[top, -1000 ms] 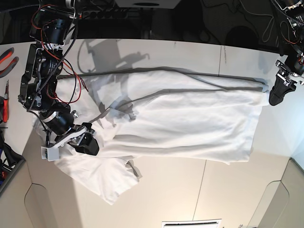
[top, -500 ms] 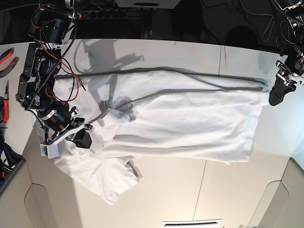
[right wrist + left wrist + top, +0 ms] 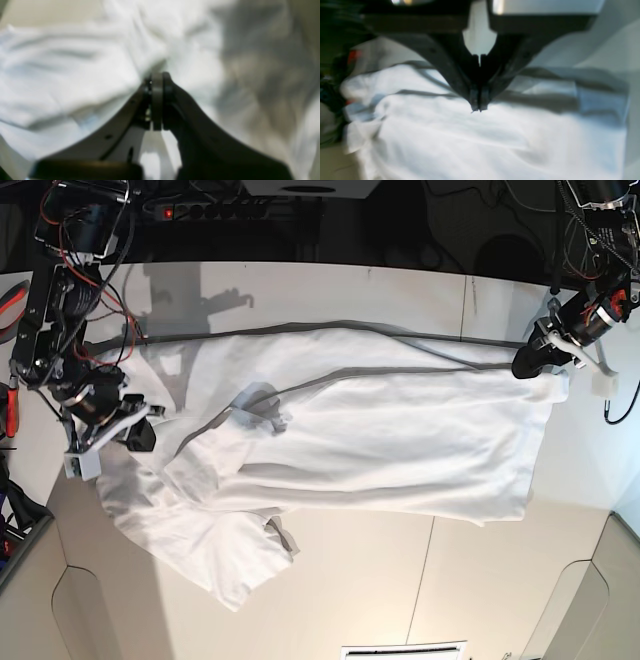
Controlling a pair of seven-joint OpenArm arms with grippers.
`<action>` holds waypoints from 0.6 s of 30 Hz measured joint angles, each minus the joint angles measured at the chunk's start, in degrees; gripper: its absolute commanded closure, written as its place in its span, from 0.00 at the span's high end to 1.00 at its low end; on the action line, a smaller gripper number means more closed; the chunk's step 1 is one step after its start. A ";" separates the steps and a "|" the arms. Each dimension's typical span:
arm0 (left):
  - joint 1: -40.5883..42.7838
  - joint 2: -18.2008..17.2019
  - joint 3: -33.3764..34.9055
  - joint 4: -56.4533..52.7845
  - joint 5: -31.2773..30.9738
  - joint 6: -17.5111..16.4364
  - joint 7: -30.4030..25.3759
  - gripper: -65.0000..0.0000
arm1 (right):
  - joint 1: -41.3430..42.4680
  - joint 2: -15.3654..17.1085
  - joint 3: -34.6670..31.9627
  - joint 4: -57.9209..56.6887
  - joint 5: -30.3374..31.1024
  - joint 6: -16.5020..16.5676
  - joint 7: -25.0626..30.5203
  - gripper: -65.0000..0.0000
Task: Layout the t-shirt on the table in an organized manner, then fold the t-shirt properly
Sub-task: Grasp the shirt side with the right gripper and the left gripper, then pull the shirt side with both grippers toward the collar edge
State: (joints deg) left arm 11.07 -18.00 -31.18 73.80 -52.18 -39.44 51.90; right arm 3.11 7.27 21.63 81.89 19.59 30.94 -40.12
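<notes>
T-shirt (image 3: 380, 430) is spread out sideways across the off-white surface (image 3: 330, 290), not really flat yet. Most of the body is laid out in the middle, with a couple of long grey-shadowed folds running along its far side, and one sleeve is flopped out toward the near left corner in the base view. A small bunched wrinkle is seen near the middle-left of the cloth.

The left hand (image 3: 525, 365) is moving at the shirt's edge on the base view's right. In its wrist view the black fingers (image 3: 474, 96) are pressed together with basically no gap, and the tips are down on the white fabric. Whether a pinch of cloth is actually caught between them can't be told, since that view is pretty blurry.

The right hand (image 3: 140, 435) is over at the opposite end, on the base view's left, at the sleeve and shoulder area. Its jaws are also clamped tight, and the cloth is puckered right up to the tips (image 3: 157, 82), so a fold of shirt looks to be gripped there.

Red-handled tools (image 3: 15, 300) are lying off the surface's left edge.
</notes>
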 measured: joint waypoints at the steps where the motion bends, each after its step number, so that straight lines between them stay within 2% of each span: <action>1: -0.48 -0.09 0.90 0.00 3.13 0.02 -1.62 0.00 | -1.55 0.33 0.00 -0.02 -0.85 -0.02 0.76 0.00; 6: -2.75 -0.09 4.11 0.02 12.72 0.02 -7.32 0.00 | -5.60 1.88 0.20 -0.09 -3.15 -0.04 3.06 0.00; 13: -4.07 -0.11 8.26 0.02 21.16 -0.02 -9.38 0.00 | -6.54 2.73 1.29 -0.09 -8.09 -0.07 4.59 0.00; 18: -3.98 -0.28 9.90 0.11 22.36 -0.02 -9.99 0.00 | -6.45 2.75 1.29 -0.44 -8.90 -0.07 4.59 0.00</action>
State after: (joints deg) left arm 7.09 -18.28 -21.28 73.91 -29.82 -39.46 41.91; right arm -3.33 10.02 22.92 81.45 10.70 30.87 -35.53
